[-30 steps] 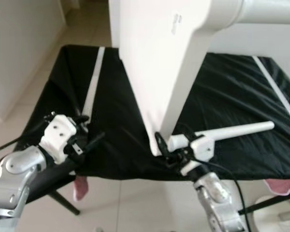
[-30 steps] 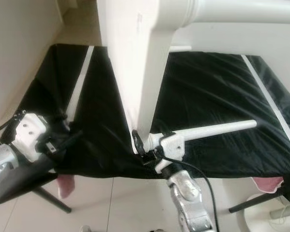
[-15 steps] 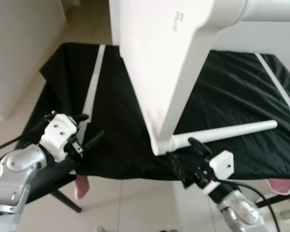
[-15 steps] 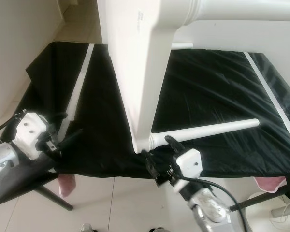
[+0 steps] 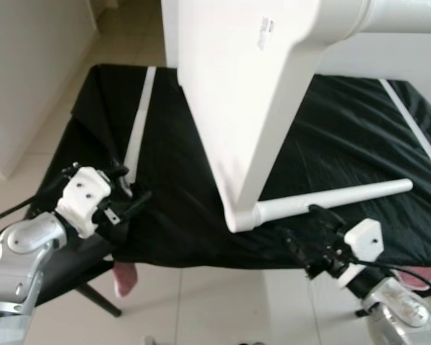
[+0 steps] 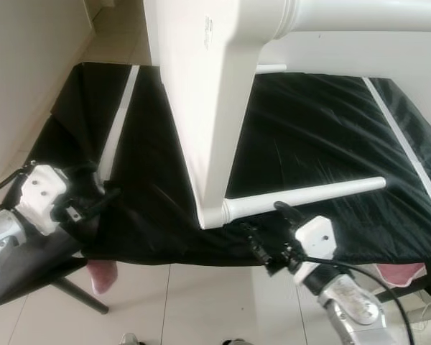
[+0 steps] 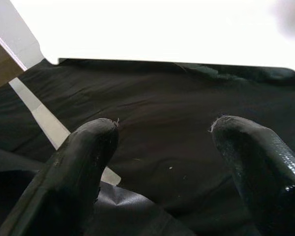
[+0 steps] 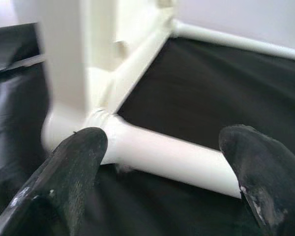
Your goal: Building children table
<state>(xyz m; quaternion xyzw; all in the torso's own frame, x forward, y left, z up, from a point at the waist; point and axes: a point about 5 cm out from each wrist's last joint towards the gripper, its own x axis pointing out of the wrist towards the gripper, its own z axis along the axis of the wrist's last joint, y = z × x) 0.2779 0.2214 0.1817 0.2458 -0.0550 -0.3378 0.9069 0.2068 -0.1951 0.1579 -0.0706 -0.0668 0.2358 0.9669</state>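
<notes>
Two silver arms reach up toward the black-draped counter [image 5: 345, 136], one on each side of the white children's table [image 5: 244, 93], which stands tipped on the cloth with its corner resting near the counter's front edge. A round white leg [image 5: 330, 200] runs from that corner out across the cloth to the robot's right. The right gripper [image 5: 312, 233] hangs just below and in front of this leg, near the corner joint, forearm angled up from the lower right; its jaws are spread apart, with the leg lying between the two black fingers [image 8: 73, 162] in the wrist view but not touched. The left gripper [image 5: 126, 201] sits at the counter's front left edge, well apart from the children's table, elbow bent, its jaws open over bare black cloth beside a white stripe [image 5: 138, 129].
</notes>
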